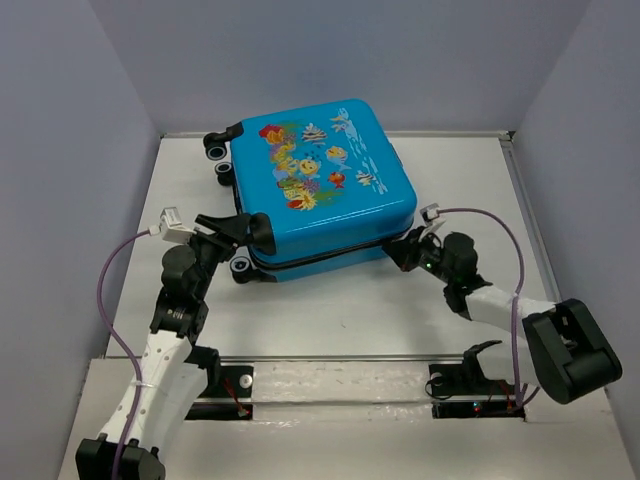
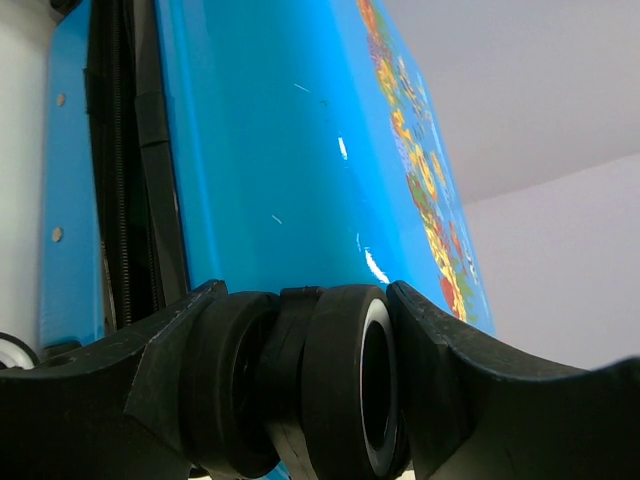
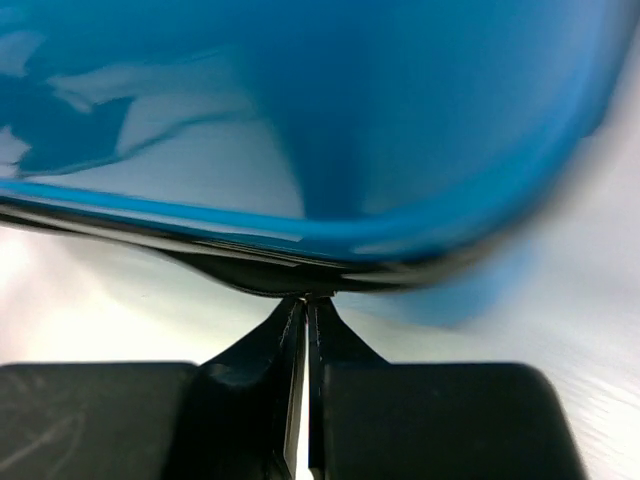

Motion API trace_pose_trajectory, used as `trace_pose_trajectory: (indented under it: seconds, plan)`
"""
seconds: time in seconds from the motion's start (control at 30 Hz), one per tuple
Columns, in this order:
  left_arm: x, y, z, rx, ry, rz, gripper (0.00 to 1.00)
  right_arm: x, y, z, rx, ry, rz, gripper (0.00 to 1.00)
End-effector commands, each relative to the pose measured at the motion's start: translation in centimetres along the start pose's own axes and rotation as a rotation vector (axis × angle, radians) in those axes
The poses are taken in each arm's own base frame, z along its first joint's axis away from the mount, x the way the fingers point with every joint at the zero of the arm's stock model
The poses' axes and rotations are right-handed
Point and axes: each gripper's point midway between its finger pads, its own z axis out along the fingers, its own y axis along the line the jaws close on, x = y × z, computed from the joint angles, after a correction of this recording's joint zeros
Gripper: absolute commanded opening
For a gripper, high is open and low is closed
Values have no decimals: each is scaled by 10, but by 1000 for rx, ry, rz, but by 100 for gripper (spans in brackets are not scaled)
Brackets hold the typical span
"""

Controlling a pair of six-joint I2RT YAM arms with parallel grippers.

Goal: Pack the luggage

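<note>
The luggage (image 1: 320, 185) is a bright-blue hard-shell suitcase with a fish print, lying flat on the table with its two shells together. My left gripper (image 1: 245, 232) is at its near-left corner. In the left wrist view the left gripper (image 2: 300, 385) has its jaws pressed on both sides of a black double wheel (image 2: 345, 380). My right gripper (image 1: 410, 250) is at the near-right edge. Its fingertips (image 3: 298, 312) are together and touch the black zipper trim (image 3: 270, 275) under the blue shell (image 3: 300, 120). Whether a zipper pull is pinched there does not show.
The white table (image 1: 330, 310) is boxed in by grey walls on the left, back and right. More black wheels (image 1: 215, 145) stick out at the suitcase's far-left corner, and another wheel (image 1: 240, 266) sits at the near-left. Both arm bases stand on the near rail (image 1: 340, 385).
</note>
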Motion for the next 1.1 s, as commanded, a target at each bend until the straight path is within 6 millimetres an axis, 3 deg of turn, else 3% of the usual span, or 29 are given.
trace_pose_trajectory:
  seconds: [0.0, 0.07, 0.1, 0.13, 0.17, 0.3, 0.47, 0.6, 0.67, 0.73, 0.77, 0.8, 0.83, 0.87, 0.9, 0.97, 1.0, 1.03, 1.07]
  plan:
    - [32, -27, 3, 112, 88, 125, 6, -12, 123, 29, -213, -98, -112, 7]
    - [53, -47, 5, 145, 137, 136, 6, 25, 163, 43, -227, -14, -131, 7]
    - [59, -56, 5, 158, 154, 137, 6, 44, 194, 44, -300, 37, -149, 7]
    - [62, -62, 5, 171, 166, 153, 6, 51, 241, 43, -372, 42, -166, 7]
    - [68, -69, 4, 189, 191, 159, 6, 72, 252, 49, -384, 93, -175, 7]
    - [74, -90, -2, 237, 262, 187, 6, 74, 281, 64, -425, 76, -131, 7]
    - [90, -69, -16, 200, 329, 233, 6, 66, 298, 86, -447, 31, -105, 7]
    - [120, -35, -23, 163, 401, 208, 6, 53, 283, 78, -384, -24, -91, 7]
    - [130, -39, -20, 179, 426, 208, 6, 47, 277, 70, -367, -45, -81, 7]
    - [138, -67, -8, 226, 440, 236, 6, 40, 268, 55, -346, -68, -55, 7]
    - [150, -99, -3, 275, 473, 260, 6, 37, 264, 49, -340, -77, -48, 7]
    - [156, -116, 0, 309, 482, 299, 6, 31, 254, 34, -320, -93, -35, 7]
    - [164, -133, 3, 337, 502, 319, 6, 34, 250, 35, -300, -84, -34, 7]
    - [172, -150, 5, 367, 520, 337, 6, 27, 244, 19, -297, -98, -30, 7]
    - [180, -177, 14, 394, 536, 352, 6, 37, 232, 12, -259, -54, -44, 7]
    - [200, -204, 6, 459, 593, 398, 6, 38, 216, 1, -205, -48, -21, 7]
    - [203, -215, 8, 474, 603, 410, 17, 43, 203, -9, -173, -39, -15, 7]
    - [205, -218, 3, 501, 620, 435, 57, 48, 194, -16, -156, -33, 7, 7]
    - [203, -216, 3, 495, 623, 460, 58, 49, 191, -16, -141, -31, 14, 7]
